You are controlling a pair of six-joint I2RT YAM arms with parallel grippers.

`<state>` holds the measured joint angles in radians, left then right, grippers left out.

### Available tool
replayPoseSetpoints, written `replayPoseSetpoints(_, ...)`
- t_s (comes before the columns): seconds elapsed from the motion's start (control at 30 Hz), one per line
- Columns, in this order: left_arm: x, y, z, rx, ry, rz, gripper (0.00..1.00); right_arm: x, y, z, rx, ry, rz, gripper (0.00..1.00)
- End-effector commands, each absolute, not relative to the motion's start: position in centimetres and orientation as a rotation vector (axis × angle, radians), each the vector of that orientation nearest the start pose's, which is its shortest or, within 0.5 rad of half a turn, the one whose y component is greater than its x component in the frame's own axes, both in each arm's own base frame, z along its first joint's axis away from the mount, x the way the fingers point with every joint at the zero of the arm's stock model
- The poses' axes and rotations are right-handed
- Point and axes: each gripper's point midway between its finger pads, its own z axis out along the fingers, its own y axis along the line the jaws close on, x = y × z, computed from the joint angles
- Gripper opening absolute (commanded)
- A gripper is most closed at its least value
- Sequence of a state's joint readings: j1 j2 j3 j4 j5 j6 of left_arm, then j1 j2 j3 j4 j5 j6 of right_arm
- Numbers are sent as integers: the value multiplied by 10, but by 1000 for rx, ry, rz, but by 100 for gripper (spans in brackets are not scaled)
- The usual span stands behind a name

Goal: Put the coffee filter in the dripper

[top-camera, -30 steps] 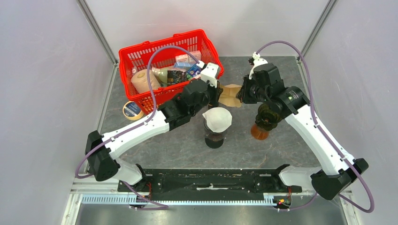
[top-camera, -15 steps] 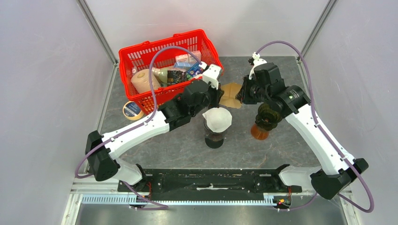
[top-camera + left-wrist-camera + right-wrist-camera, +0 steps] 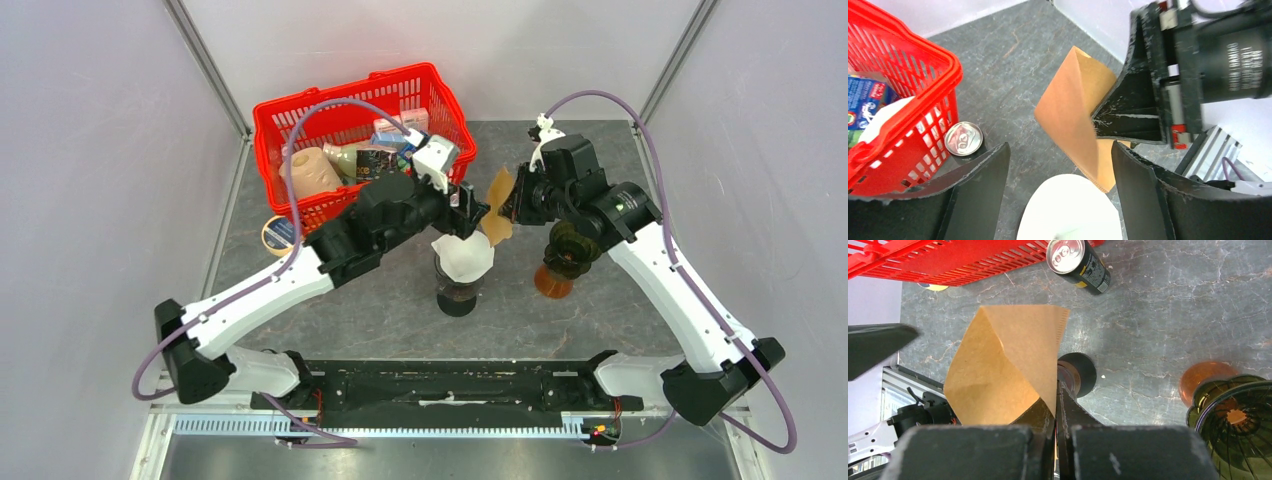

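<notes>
Nearest to us, a white paper filter sits in a dark glass dripper [image 3: 457,296] on the bench [image 3: 400,310]. To its right, a dark green ribbed dripper [image 3: 570,246] stands on an orange glass [image 3: 551,283].

Just beyond the dark glass dripper, the left gripper [image 3: 470,212] hangs above it with its fingers [image 3: 979,175] spread wide and nothing between them. Facing it, the right gripper [image 3: 515,205] is clenched on one edge of the brown coffee filter [image 3: 499,205]. The filter is held up off the bench and partly opened into a cone. It hangs between the two grippers, by the far right rim of the dark glass dripper and not inside it. We cannot tell whether its lower edge touches that rim.

Farther back, a drink can [image 3: 1077,262] stands on the bench just beside the red basket [image 3: 300,108], which holds a paper roll [image 3: 310,172] and several packets.
</notes>
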<state>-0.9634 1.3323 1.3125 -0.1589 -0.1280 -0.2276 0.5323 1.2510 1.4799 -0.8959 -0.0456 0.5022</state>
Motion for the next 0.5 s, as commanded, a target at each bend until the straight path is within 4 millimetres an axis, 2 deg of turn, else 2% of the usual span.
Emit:
replayPoseSetpoints(0.0,257,-329,377,478,1632,-758,82,275,188,294,-18,2327,567,0)
replayPoseSetpoints(0.2,258,-293,389,362,1572,-690,87,274,183,289,13,2355,558,0)
replayPoseSetpoints(0.33,274,-273,380,284,1585,-604,89,266,180,292,9,2372,567,0)
replayPoseSetpoints(0.47,284,-266,368,251,1611,-579,89,249,169,296,19,2416,568,0)
